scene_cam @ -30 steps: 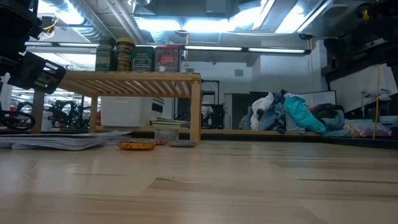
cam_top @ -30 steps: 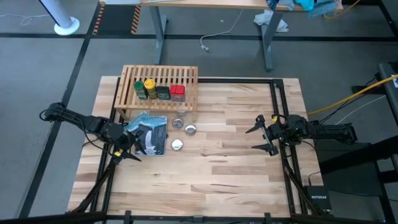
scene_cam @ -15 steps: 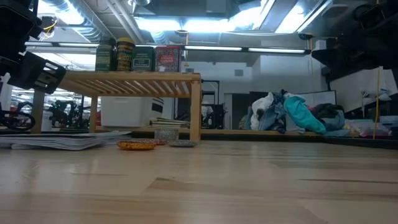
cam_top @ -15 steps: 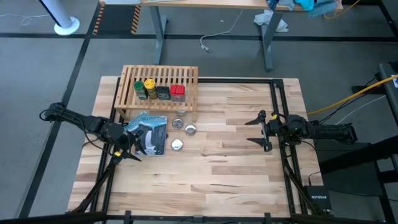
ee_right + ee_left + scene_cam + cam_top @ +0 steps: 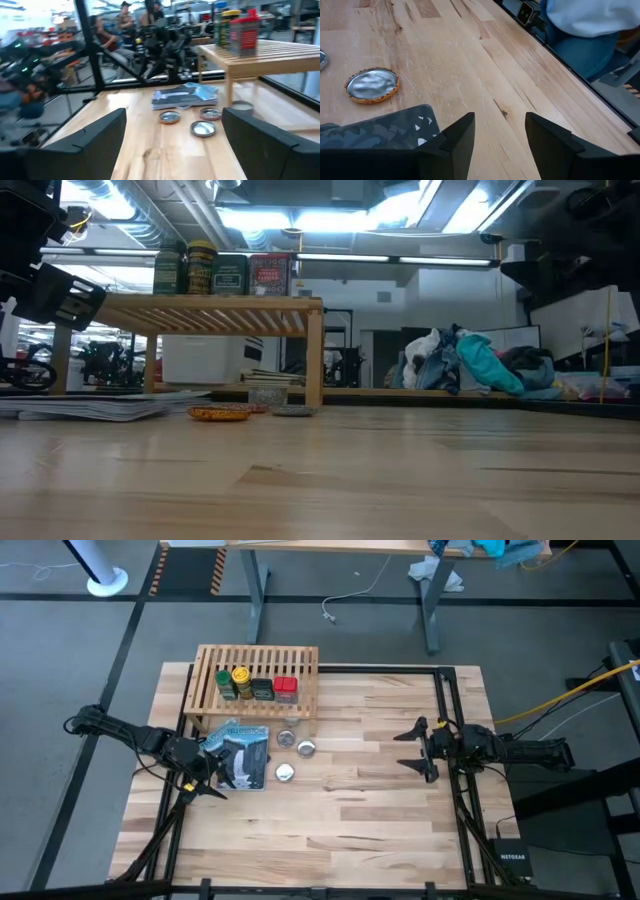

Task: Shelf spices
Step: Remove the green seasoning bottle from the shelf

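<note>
High view gives you the low light-wood slatted shelf point(image 5: 256, 680) at the far left of the butcher-block table point(image 5: 360, 810), with all four spices in a row on top: the green-capped jar point(image 5: 226, 684), the yellow-capped jar point(image 5: 242, 681), the black boxy tin point(image 5: 263, 689) and the red boxy tin point(image 5: 286, 689), each upright and close to its neighbour.

Your left gripper point(image 5: 208, 783) sits low at the table's left edge, just beside the flat blue-and-white packet point(image 5: 240, 753); its fingers stand a modest way apart and hold nothing. Your right gripper point(image 5: 417, 749) is well apart from the shelf, on the right side of the table, its fingers spread wide and empty.

Low view shows you what the overhead cannot: the printed labels of the four containers side on, and the open space under the slats. Left wrist view shows one small silvery round tin point(image 5: 372, 85) lying flat on the wood, clear of the fingers point(image 5: 457, 140). Right wrist view looks across three such tins and the packet toward the shelf, with people in the room beyond.
</note>
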### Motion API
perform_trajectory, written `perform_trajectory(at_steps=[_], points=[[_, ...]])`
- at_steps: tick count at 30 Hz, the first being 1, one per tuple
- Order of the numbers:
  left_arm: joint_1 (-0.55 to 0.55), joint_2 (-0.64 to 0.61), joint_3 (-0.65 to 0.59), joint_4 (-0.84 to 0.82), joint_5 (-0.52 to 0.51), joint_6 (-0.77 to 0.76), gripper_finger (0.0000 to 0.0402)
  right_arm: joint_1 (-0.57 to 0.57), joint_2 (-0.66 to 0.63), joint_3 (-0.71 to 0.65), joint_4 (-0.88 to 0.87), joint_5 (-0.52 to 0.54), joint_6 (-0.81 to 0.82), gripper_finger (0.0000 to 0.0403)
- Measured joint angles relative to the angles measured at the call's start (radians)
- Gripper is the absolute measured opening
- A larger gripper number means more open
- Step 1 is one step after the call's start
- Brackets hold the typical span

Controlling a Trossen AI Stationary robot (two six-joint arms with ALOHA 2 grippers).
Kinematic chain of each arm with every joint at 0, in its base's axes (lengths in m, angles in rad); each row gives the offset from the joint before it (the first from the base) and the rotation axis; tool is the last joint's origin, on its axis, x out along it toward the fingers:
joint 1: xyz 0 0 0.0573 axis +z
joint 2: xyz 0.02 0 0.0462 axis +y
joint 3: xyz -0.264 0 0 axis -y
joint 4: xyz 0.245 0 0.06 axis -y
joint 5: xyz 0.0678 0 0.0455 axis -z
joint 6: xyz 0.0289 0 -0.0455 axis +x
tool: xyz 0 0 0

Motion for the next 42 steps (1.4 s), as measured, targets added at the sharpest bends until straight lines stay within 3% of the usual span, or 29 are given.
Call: perform_trajectory(at_steps=[7,15,28,30,35,42], points=[[0.000,0.000,0.000,-0.004,-0.064,-0.019,0.0169,0.000,0.001,0.000,0.065,0.233,0.040,0.0335],[0.000,0.000,0.000,-0.005,-0.101,-0.045,0.0169,0.000,0.002,0.000,0.100,0.370,0.043,0.0335],[0.001,0.000,-0.001,0.009,-0.185,-0.095,0.0169,0.000,0.002,0.000,0.101,0.382,0.097,0.0335],[0.000,0.000,-0.001,0.057,-0.221,-0.155,0.0169,0.000,0.002,0.000,0.101,0.382,0.097,0.0335],[0.001,0.000,-0.001,0.265,-0.427,-0.235,0.0169,0.000,0.002,0.000,0.101,0.382,0.097,0.0335],[0.001,0.000,-0.001,0.413,-0.463,-0.103,0.0169,0.000,0.002,0.000,0.101,0.382,0.097,0.0335]])
